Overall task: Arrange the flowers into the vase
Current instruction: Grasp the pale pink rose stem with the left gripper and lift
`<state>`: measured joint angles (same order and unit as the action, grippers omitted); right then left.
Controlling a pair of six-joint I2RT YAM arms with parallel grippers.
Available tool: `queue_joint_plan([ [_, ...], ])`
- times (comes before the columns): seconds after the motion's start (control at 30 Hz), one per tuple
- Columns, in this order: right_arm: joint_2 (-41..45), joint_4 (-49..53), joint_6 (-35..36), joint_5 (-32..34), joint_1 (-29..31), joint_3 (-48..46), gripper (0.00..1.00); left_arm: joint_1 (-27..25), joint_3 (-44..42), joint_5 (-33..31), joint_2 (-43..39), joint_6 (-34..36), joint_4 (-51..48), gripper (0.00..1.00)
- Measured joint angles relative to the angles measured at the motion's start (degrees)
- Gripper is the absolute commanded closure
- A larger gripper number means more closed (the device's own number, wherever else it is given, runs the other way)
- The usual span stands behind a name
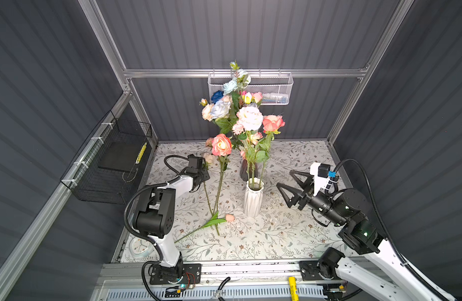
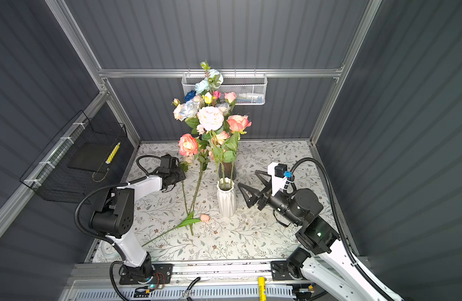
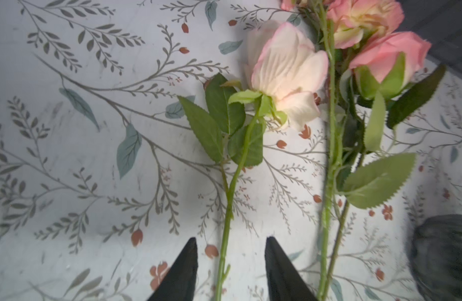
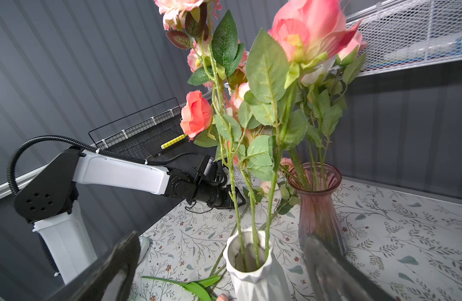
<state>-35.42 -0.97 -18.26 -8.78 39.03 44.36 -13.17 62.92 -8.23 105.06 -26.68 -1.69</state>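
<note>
Ok so the left gripper is where the action is. In its wrist view the two black fingers are down at the leaf-print tabletop, partly apart, with the green stem of a cream-pink rose running right between them. There's a sliver of cloth showing on either side of the stem, so the jaws straddle it without pinching it, and nothing is actually held. That rose lies flat on the cloth to the left of the white vase in both top views. A couple more long-stemmed pink roses lie just beside it, on the side nearer the vase.

The right gripper is spread wide and totally empty. It hangs in the air just right of the white vase with its tips pointed that way, not touching the vase or the stems.

As for the flowers: three stems already stand in the white vase, heads way up top, a big peach rose among them. A fuller bunch with blue and cream heads sits in a pink glass vase right behind the white one. One small peach bud with long leaves lies on the cloth by the white vase's foot, front-left of it.
</note>
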Motion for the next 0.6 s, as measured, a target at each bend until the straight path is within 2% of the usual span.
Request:
queue_joint_plan([
  [0.1,0.63,0.72,-0.02,0.24,0.0,0.0,0.01,-0.02,3.08,-0.83,3.67,1.49,-0.42,0.6],
  [0.27,1.95,1.88,-0.02,0.81,0.0,-0.02,0.01,-0.2,6.62,-1.27,8.48,3.39,-1.81,0.73],
  [0.37,2.64,1.92,-0.15,1.42,0.0,0.0,0.01,-0.31,7.61,-1.79,9.73,3.78,-2.62,0.77],
  [0.53,3.08,2.05,-0.17,1.97,0.0,0.0,0.01,-0.39,7.87,-2.32,9.88,3.78,-3.1,0.91],
  [0.6,3.19,2.1,-0.17,2.16,0.0,0.0,0.01,-0.39,7.85,-2.32,9.88,3.65,-3.1,0.93],
])
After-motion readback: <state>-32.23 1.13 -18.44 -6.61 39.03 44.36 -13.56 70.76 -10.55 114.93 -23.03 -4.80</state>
